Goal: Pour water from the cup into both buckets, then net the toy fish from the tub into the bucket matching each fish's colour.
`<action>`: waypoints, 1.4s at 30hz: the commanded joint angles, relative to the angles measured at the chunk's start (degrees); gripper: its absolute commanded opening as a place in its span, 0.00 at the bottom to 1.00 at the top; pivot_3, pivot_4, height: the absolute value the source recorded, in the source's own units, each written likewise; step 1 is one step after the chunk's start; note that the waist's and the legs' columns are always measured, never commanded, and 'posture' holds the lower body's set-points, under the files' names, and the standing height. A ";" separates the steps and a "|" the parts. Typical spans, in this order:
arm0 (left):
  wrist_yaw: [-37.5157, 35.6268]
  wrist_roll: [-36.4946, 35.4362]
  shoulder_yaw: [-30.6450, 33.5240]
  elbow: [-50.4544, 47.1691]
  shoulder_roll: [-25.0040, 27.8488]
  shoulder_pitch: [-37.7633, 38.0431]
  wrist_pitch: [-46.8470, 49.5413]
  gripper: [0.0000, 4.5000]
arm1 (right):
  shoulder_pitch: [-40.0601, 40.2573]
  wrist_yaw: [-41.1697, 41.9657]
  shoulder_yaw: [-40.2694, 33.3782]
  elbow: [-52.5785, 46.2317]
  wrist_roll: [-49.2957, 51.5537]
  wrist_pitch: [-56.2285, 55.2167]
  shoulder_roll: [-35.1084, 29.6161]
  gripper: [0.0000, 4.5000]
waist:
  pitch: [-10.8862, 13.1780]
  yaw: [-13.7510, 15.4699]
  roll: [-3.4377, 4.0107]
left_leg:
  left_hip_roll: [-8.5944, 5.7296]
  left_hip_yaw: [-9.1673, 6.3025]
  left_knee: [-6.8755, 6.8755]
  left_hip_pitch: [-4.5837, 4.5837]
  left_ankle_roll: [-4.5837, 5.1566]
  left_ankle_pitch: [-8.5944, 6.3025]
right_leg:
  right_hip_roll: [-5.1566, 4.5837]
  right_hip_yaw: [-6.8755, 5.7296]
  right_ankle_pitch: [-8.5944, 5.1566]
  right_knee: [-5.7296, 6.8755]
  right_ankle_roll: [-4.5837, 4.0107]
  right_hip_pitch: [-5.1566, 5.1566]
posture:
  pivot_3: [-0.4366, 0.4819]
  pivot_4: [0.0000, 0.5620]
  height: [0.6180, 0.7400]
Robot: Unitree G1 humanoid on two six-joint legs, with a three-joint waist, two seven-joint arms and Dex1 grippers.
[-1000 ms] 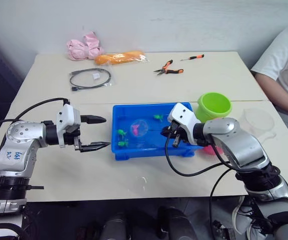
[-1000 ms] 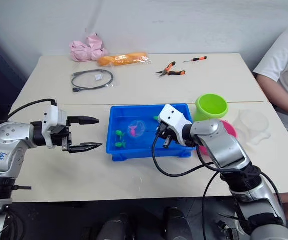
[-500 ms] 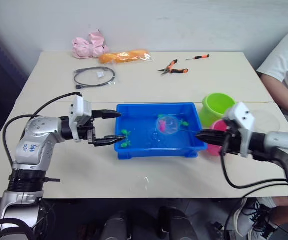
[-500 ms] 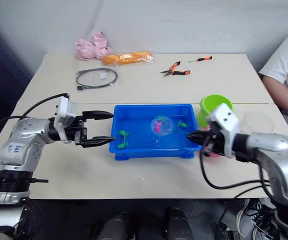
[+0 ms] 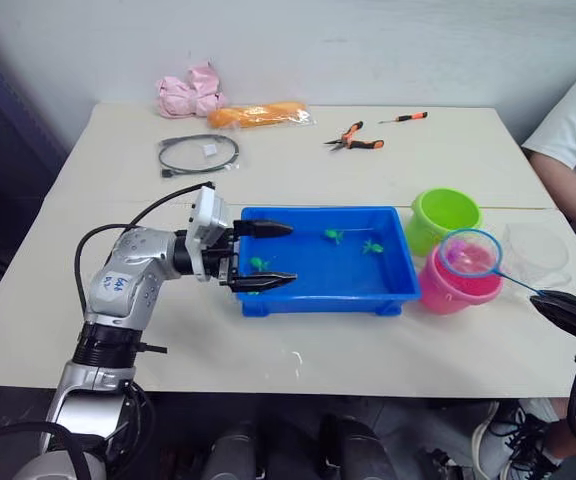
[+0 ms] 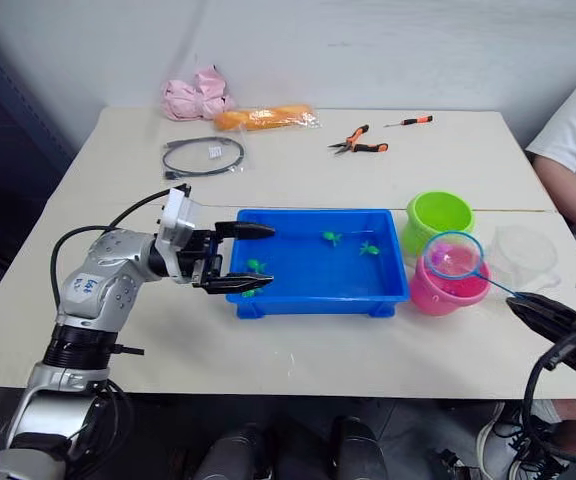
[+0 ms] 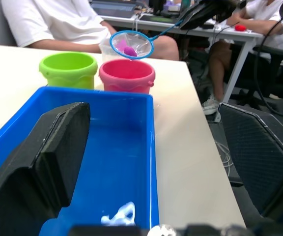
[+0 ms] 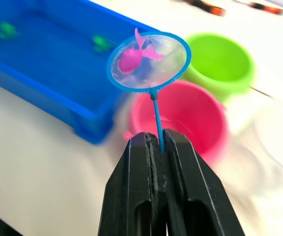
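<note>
Over on the left, our left gripper has its two black fingers spread wide, holding nothing, reaching over the near-left end of the tub. Inside the tub we can see green toy fish, one by our fingertips and two more toward the far right corner.

Moving right, the green bucket stands just beside the tub's far right corner, and the pink bucket sits in front of it, close against the tub's right end. The net hangs right above the pink bucket with a pink fish lying in the mesh. Beyond the buckets, the clear cup rests near the table's right edge, next to a seated person's arm.

Far right, our right gripper is pinched tight on the net's thin blue handle, gripping it near the end.

Now the risk, as we judge it: the catch has to be tipped out, and with such a long handle any small wrist wobble could swing the hoop off the pink bucket, sending the fish onto the table or into the green one. The hoop could also clip the rim and knock the bucket.
</note>
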 commanded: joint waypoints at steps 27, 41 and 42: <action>1.22 -0.88 1.06 -2.97 -0.81 2.75 -0.95 0.99 | 5.97 -37.57 12.19 20.45 -52.56 -66.93 -0.73 0.00 | -0.01 -0.14 0.02 | -0.04 0.03 0.00 0.16 -0.16 0.22 | -0.07 0.34 -0.02 0.02 -0.02 0.03 | 0.48 0.27 1.00; 3.43 0.84 5.75 0.73 3.92 5.00 -3.91 0.99 | -9.84 -33.83 20.19 -3.95 33.20 -3.27 -12.20 0.00 | 0.02 -1.33 0.04 | 0.36 -0.22 -0.09 0.87 -0.26 0.11 | -0.25 0.22 -0.18 0.01 -0.35 0.74 | 0.48 0.27 1.00; 3.86 0.93 5.91 0.58 3.95 5.13 -3.91 0.99 | -11.91 -37.35 21.89 -4.38 38.36 1.00 -14.30 0.00 | 0.02 -1.18 0.04 | 0.39 -0.34 -0.09 0.83 -0.27 0.11 | -0.25 0.12 -0.19 0.00 -0.41 0.74 | 0.48 0.27 1.00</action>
